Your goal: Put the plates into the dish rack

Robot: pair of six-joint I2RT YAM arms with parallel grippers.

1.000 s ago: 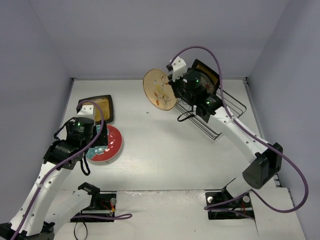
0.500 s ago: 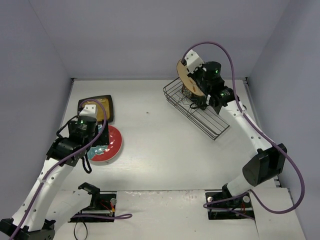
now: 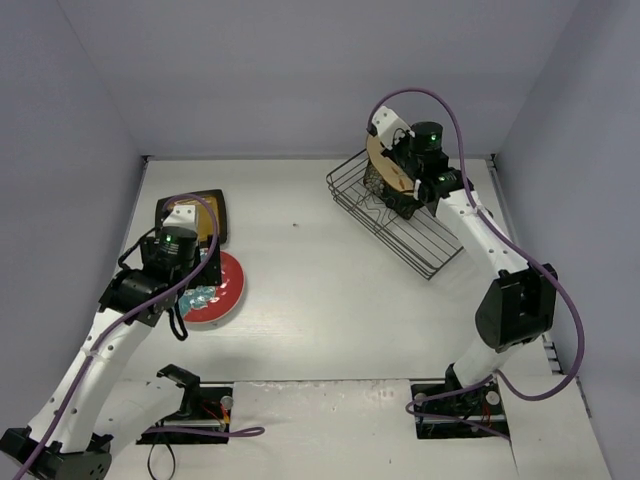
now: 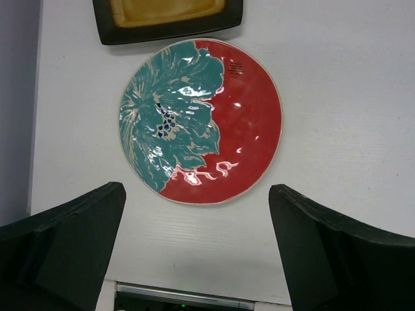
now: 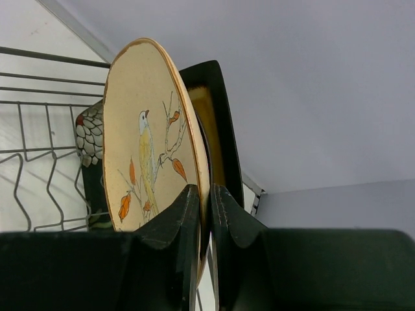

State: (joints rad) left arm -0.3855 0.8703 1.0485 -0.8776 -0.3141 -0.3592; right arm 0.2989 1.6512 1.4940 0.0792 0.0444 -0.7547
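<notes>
My right gripper (image 3: 393, 178) (image 5: 209, 194) is shut on the rim of the round cream brown-rimmed plate (image 3: 377, 160) (image 5: 146, 149) and holds it on edge over the far end of the black wire dish rack (image 3: 420, 240) (image 5: 39, 162). A square amber plate (image 5: 211, 123) stands just behind it, and the dark flowered plate (image 5: 87, 133) stands partly hidden behind it. My left gripper (image 3: 195, 293) (image 4: 196, 194) is open above the near edge of the red-teal floral plate (image 3: 228, 285) (image 4: 201, 120), which lies flat. The other amber plate (image 3: 195, 215) (image 4: 167, 16) lies beyond it. The small beige plate is out of view.
Grey walls close in the table (image 3: 320, 300) on the left, back and right. The rack sits at an angle at the back right. The arm bases and cables are at the near edge.
My right arm swung the cream plate from left of the rack to over its far end and turned it on edge. My left arm shifted slightly over the red-teal plate.
</notes>
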